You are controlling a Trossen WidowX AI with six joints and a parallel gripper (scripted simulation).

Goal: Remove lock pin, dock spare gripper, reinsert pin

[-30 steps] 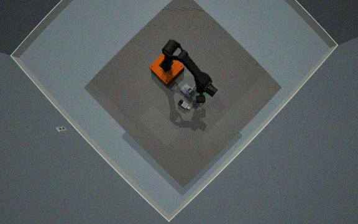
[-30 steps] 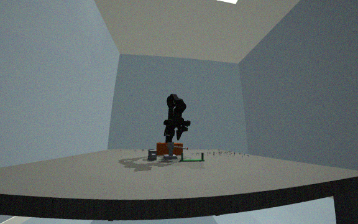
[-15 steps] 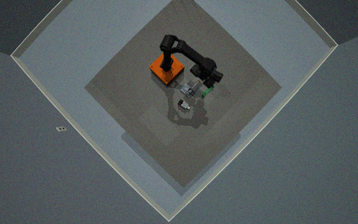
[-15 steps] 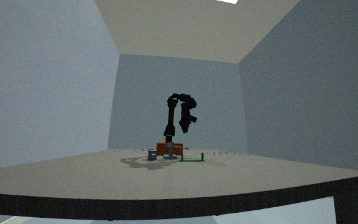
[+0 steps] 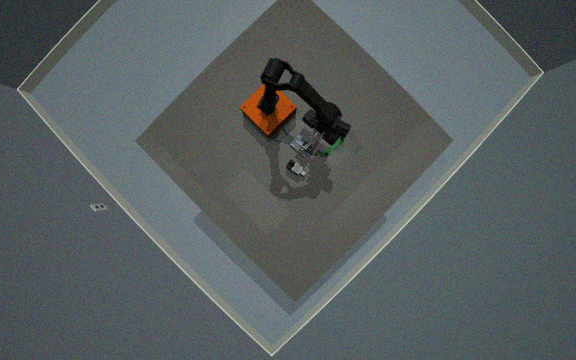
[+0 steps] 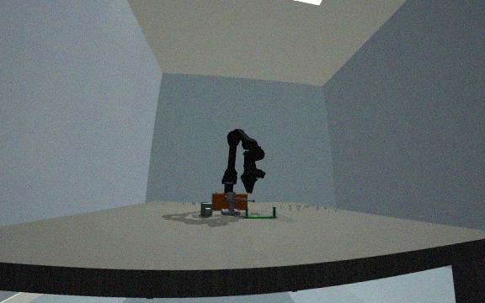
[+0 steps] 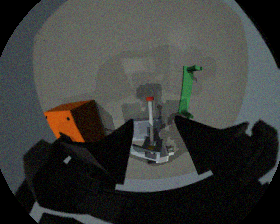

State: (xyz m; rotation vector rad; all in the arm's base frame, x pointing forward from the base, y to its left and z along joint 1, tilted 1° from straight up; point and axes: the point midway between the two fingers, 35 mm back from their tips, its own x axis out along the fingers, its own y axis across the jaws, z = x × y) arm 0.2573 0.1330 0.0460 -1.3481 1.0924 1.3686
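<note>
The grey mount (image 5: 302,143) (image 6: 231,205) (image 7: 152,148) stands on the table beside the arm's orange base (image 5: 268,110) (image 6: 218,201) (image 7: 71,120). The lock pin (image 6: 248,201) (image 7: 151,116), a thin rod with a red head, sits through the mount's socket. The spare gripper (image 5: 296,168) (image 6: 205,209) stands on the table a short way from the mount. My gripper (image 5: 333,134) (image 6: 248,189) (image 7: 153,137) is open and empty. It hangs above the pin's red end and touches nothing.
A green U-shaped frame (image 5: 334,146) (image 6: 261,216) (image 7: 185,90) lies on the table next to the mount, under my gripper. The table edge (image 6: 242,273) is far off at the front.
</note>
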